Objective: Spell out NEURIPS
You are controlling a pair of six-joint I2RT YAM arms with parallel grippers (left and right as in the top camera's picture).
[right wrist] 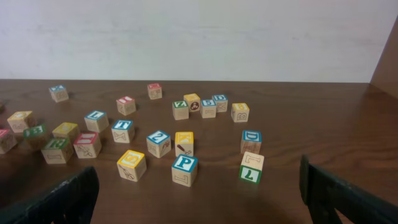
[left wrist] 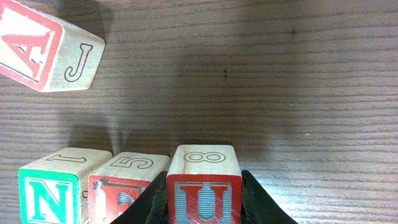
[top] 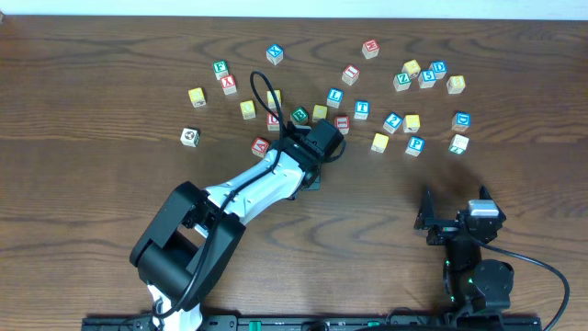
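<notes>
Left tool [left wrist: 204, 210] pinched on U block [left wrist: 203, 171], bottom centre of wrist view, lined up just right of E block [left wrist: 121, 186] and N block [left wrist: 50, 190]: row reads N-E-U. Right tool [top: 455, 206], lower right overhead, wide open, empty, parked clear. P block [right wrist: 185, 169] loose on tabletop [left wrist: 311, 93].

This looks like a robot lab bench. A dark wood-grain table [top: 83, 55] fills the overhead view, with two robot arms standing at its near edge: the white-and-black left arm [top: 253, 184] and the black right arm [top: 473, 276]. A black rail [top: 303, 323] runs along that same edge. Beyond the far edge is only a plain white wall [right wrist: 199, 37]. Wooden letter blocks [right wrist: 185, 169] lie strewn across the far half, like a test setup.
</notes>
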